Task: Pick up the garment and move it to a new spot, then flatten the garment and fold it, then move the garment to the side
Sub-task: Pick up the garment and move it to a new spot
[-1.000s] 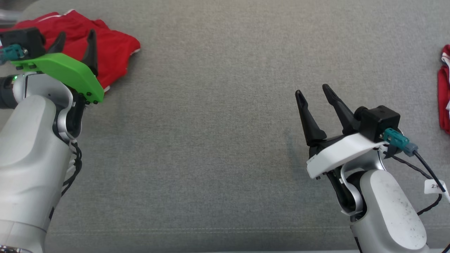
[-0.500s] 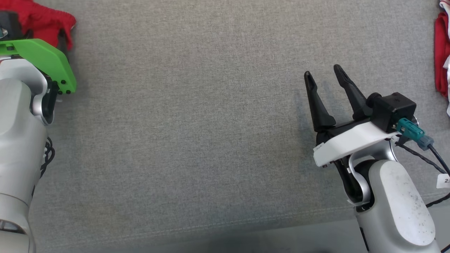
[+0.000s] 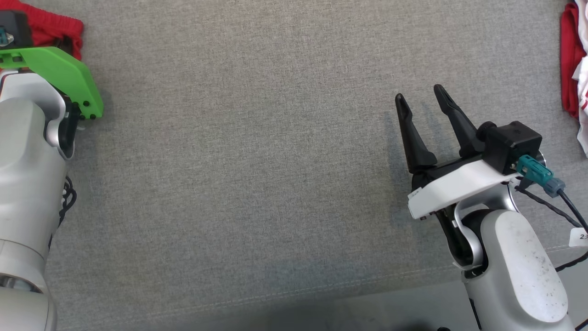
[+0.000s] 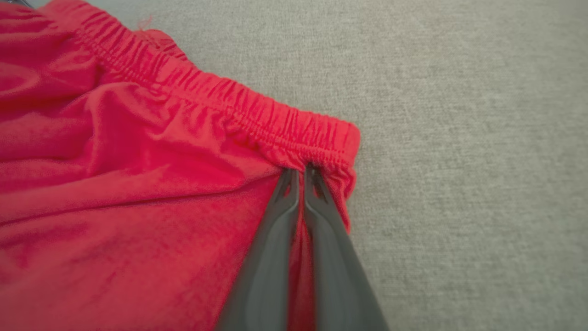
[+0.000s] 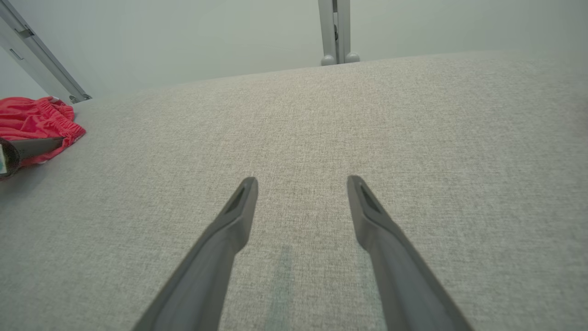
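The garment is a pair of red shorts with an elastic waistband, lying crumpled on the grey cloth surface. My left gripper is shut on the waistband's corner, with red cloth pinched between the fingers. From the head view, the garment peeks out at the top left behind my left arm's green wrist plate. My right gripper hovers open above bare cloth at the right with nothing in it. In the right wrist view the right gripper stands wide, and the garment lies far left.
Other red and white clothing lies at the right edge of the surface. The surface's front seam runs along the bottom of the head view. A metal post stands behind the far edge.
The head camera has shifted, so the whole picture moved. My left gripper went from open over the garment to shut on its waistband. My right gripper stays open.
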`<state>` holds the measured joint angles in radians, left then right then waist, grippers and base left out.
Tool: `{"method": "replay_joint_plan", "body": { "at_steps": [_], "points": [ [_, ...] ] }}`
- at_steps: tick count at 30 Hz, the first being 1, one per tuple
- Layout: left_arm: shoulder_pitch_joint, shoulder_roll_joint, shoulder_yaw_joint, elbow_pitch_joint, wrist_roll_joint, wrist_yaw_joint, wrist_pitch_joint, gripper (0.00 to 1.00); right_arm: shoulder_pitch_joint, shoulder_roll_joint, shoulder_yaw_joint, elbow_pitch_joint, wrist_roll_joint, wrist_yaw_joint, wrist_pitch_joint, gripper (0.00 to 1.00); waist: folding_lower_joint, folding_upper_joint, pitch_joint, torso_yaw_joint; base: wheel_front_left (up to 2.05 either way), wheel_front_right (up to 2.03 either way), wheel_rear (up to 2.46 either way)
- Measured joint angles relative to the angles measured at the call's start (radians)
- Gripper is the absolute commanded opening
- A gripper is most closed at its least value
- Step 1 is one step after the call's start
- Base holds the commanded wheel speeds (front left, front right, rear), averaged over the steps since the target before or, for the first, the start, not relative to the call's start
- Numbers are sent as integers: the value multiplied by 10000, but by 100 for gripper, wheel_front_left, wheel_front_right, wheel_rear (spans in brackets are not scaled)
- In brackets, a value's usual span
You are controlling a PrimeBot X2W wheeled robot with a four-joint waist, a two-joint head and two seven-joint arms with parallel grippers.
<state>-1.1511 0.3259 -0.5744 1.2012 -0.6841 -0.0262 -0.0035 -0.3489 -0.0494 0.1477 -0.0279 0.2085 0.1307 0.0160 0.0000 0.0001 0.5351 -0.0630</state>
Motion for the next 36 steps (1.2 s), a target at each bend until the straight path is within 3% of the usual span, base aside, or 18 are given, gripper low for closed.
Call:
{"method": "replay_joint_plan", "body": {
  "at_steps": [10,20,30,36],
  "points": [
    [-12,-270,163,221,-121,86,-1229,0,86,0,-182,178,6,0,-176,100,0,0,-495,55,0,0,0],
    [-26,-1174,61,-240,-349,-696,-2259,0,484,-2,-403,500,186,0,-309,100,-1,0,-1614,45,0,0,0],
    [373,-2203,-982,-1365,-253,-1014,-2186,0,996,0,-654,571,334,0,-343,100,-1,0,-2651,-270,0,0,0],
    [692,-2568,-2330,-2849,-675,-1018,-1131,0,1152,-4,-640,627,506,0,-368,100,-1,0,-2945,-824,0,0,0]
  ]
}}
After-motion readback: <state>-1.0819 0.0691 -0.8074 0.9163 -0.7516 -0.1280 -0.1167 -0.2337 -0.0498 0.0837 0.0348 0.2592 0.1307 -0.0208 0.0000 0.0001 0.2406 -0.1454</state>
